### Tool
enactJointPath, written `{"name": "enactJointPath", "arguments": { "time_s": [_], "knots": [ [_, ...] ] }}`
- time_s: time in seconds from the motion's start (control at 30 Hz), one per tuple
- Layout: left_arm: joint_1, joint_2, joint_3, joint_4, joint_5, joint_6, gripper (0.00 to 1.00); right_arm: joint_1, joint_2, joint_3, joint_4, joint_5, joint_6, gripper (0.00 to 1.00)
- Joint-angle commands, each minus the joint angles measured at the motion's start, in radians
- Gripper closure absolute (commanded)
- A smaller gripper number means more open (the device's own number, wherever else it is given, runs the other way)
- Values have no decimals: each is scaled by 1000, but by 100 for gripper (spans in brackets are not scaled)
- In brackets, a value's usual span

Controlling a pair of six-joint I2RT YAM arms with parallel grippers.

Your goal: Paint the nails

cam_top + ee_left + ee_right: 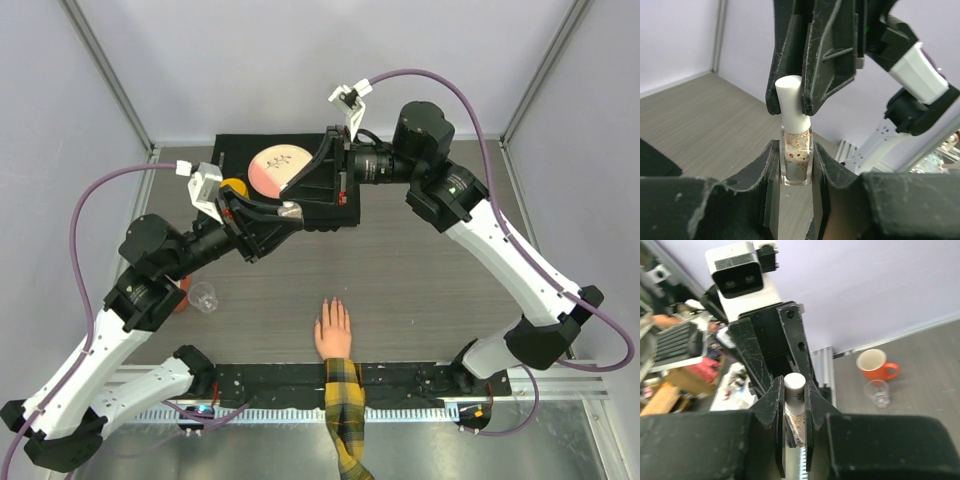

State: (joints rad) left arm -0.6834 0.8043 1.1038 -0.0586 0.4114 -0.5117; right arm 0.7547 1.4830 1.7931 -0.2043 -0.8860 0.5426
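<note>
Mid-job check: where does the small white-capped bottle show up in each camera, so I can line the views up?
Top external: bottle left of centre, where the two grippers meet.
Left wrist: centre, body in the left gripper, white cap in the right gripper.
Right wrist: lower centre, cap clamped by that gripper.
Shared landmark: clear cup, seen in top and right wrist only.

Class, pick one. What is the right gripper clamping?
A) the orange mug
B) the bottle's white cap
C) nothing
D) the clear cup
B: the right gripper has its fingers pinched on the white cap, while the left gripper holds the bottle by its clear body.
</note>
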Motion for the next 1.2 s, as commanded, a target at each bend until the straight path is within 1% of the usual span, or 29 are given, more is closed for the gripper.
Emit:
{"name": "enactJointPath", "arguments": {
  "time_s": [0.0,0.03,0.1,0.13,0.17,0.2,0.23,0.27,0.3,0.33,0.37,0.4,0.43,0.47,0.5,0.53,0.67,0.8,0.87,0.9,0.93,1.03,1.1,1.17],
  "knots": [
    [1,22,71,141,-204,79,100,84,-62,-60,-164,146,-145,99],
    [1,27,71,149,-216,81,100,98,-69,-67,-187,221,-194,99],
    [1,42,90,140,-253,91,100,173,-92,-66,-233,353,-266,99],
    [1,48,97,125,-267,107,100,205,-93,-57,-288,542,-339,99],
    [-1,58,108,117,-295,114,100,297,-92,-29,-322,667,-369,99],
    [-1,67,128,112,-310,124,100,346,-87,-17,-349,806,-389,99],
    [1,90,139,105,-338,133,100,410,-78,-2,-394,1130,-409,99],
    [1,102,152,88,-365,136,100,522,-66,18,-409,1282,-426,99],
    [1,114,178,77,-435,137,100,584,-37,29,-420,1456,-425,99],
    [-1,146,194,65,-459,137,100,628,-15,38,-444,1589,-415,99],
    [1,157,206,62,-467,145,100,661,8,78,-463,1769,-396,99],
    [-1,171,221,68,-465,148,100,707,63,110,-507,1808,-394,99],
    [-1,182,226,78,-458,150,100,712,92,149,-536,1829,-383,99],
    [-1,200,234,82,-453,148,100,713,118,229,-572,1858,-366,99],
    [-1,205,246,77,-447,144,100,712,144,261,-621,1865,-354,99],
    [-1,208,245,77,-427,141,100,712,163,281,-627,1865,-352,99],
    [-1,182,211,78,-385,139,100,710,155,279,-607,1819,-340,96],
    [-1,150,188,62,-358,150,100,706,142,292,-589,1747,-354,86],
    [-1,142,185,2,-312,156,100,695,132,302,-589,1716,-359,67],
    [-1,133,183,-12,-298,159,100,690,129,307,-590,1679,-359,61],
    [-1,124,180,-33,-283,162,100,684,125,311,-589,1664,-356,49],
    [-1,92,148,-52,-249,150,100,657,94,333,-592,1581,-345,39],
    [-1,75,143,-82,-244,142,100,637,68,364,-599,1556,-342,35],
    [-1,59,133,-107,-240,128,100,606,56,405,-621,1482,-351,33]
  ]
}}
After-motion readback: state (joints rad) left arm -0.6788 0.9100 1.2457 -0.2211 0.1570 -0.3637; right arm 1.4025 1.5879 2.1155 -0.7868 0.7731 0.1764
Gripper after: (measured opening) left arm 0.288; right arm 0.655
